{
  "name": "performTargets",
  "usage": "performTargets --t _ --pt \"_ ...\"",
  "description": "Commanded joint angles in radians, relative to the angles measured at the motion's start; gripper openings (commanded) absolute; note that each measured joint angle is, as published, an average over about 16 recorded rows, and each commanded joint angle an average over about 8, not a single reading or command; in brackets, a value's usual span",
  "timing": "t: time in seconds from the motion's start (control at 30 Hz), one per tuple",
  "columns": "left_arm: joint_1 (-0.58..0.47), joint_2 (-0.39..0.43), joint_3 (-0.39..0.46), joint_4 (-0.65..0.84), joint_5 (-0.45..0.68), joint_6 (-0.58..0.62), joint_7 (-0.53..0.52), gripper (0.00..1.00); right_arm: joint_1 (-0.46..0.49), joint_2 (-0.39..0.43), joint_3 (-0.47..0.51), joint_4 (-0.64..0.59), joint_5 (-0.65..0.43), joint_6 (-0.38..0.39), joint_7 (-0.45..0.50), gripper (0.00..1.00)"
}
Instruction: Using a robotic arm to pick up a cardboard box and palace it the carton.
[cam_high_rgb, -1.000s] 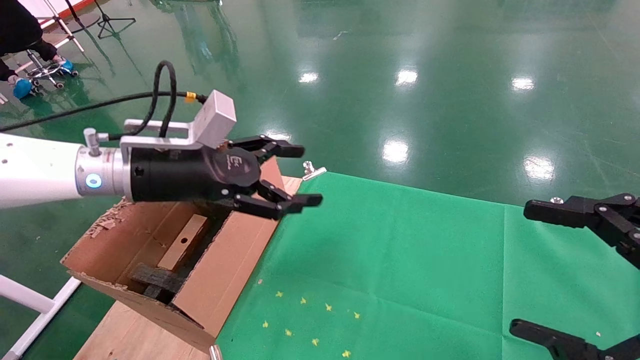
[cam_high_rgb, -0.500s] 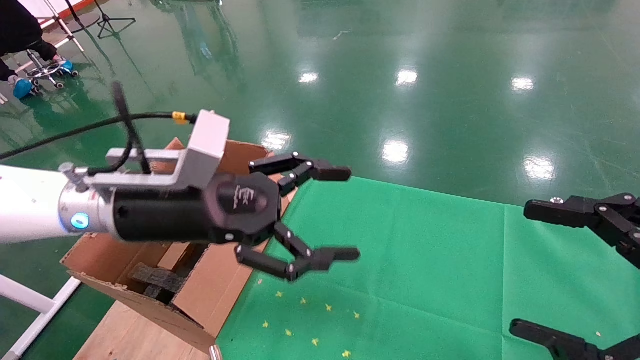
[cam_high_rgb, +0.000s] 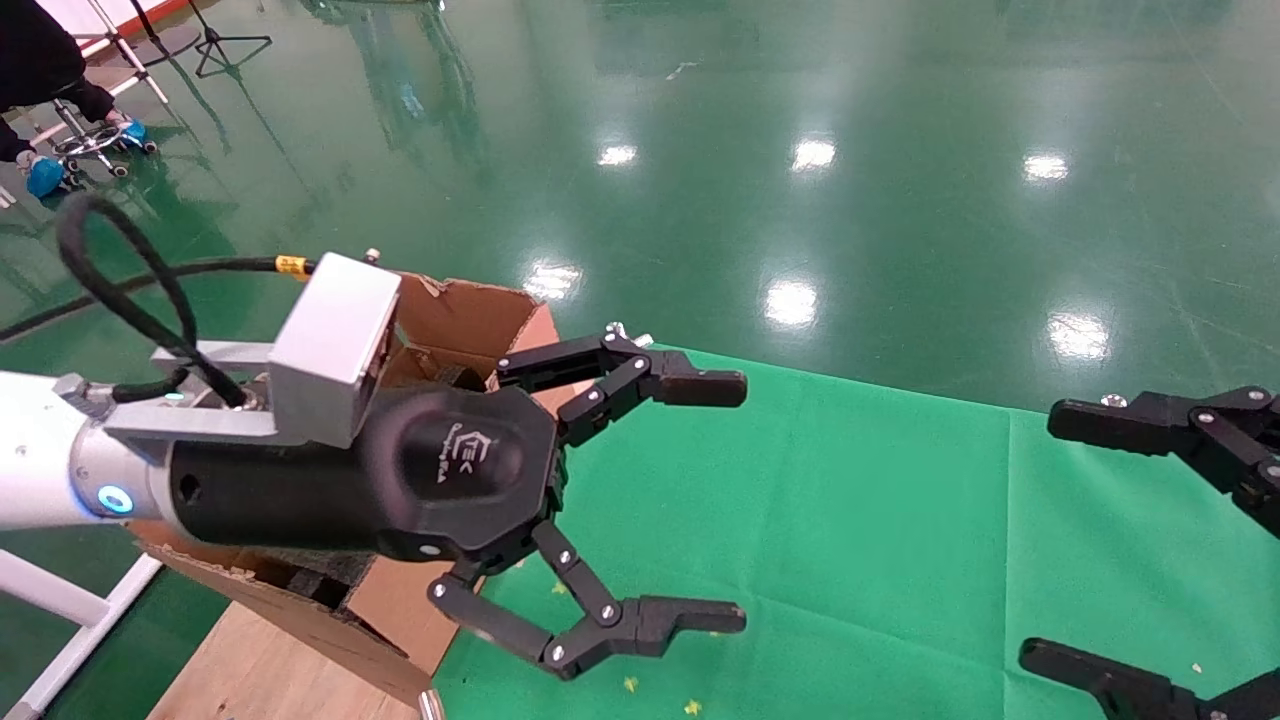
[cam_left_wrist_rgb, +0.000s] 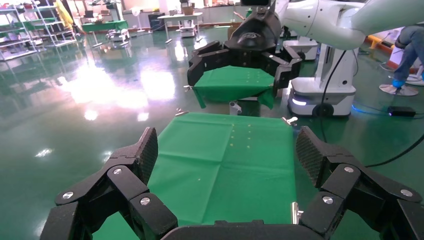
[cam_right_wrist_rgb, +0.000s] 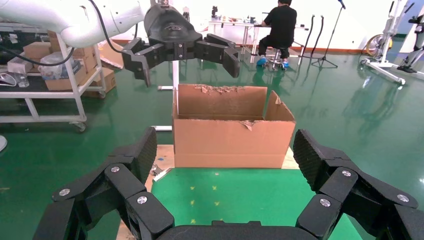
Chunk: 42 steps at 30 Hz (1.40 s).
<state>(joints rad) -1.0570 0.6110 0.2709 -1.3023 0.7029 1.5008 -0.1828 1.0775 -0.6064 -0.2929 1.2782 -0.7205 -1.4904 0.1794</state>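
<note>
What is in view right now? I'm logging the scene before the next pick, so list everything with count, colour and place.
carton: one, brown, ragged flaps up, at the left end of the table beside the cloth.
black foam: dark pieces inside the carton, count unclear.
small cardboard box: several, brown, on the white shelf cart in the background.
green cloth: one, green, over the table top, nothing large on it.
yellow marks: a few, yellow, on the cloth near its front edge.
wooden board: one, light brown, under the carton.
seated person: one, in black, on a stool far beyond the carton.
left gripper: one, black, on the white arm, open and empty, above the cloth's left edge next to the carton.
right gripper: one, black, open and empty, at the cloth's right side.
</note>
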Motion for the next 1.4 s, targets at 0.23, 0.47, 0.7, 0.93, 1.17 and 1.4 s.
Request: performTargets --t 0.23,0.47,0.7,0.93,1.17,1.4 --pt "-0.006 0.0 0.003 0.007 0.009 -0.002 -0.002 1.0 0.0 0.0 0.0 0.0 0.0 0.0 0.0 1.0" --pt "-0.012 0.0 0.006 0.013 0.018 -0.004 -0.003 1.0 0.0 0.0 0.0 0.0 0.0 0.0 0.0 1.0" --pt "-0.015 0.0 0.007 0.016 0.023 -0.005 -0.004 1.0 0.0 0.0 0.0 0.0 0.0 0.0 0.0 1.0" --pt "-0.016 0.0 0.008 0.018 0.026 -0.005 -0.005 1.0 0.0 0.0 0.0 0.0 0.0 0.0 0.0 1.0" --pt "-0.017 0.0 0.008 0.018 0.028 -0.006 -0.005 1.0 0.0 0.0 0.0 0.0 0.0 0.0 0.0 1.0" --pt "-0.017 0.0 0.009 0.019 0.028 -0.006 -0.005 1.0 0.0 0.0 0.0 0.0 0.0 0.0 0.0 1.0"
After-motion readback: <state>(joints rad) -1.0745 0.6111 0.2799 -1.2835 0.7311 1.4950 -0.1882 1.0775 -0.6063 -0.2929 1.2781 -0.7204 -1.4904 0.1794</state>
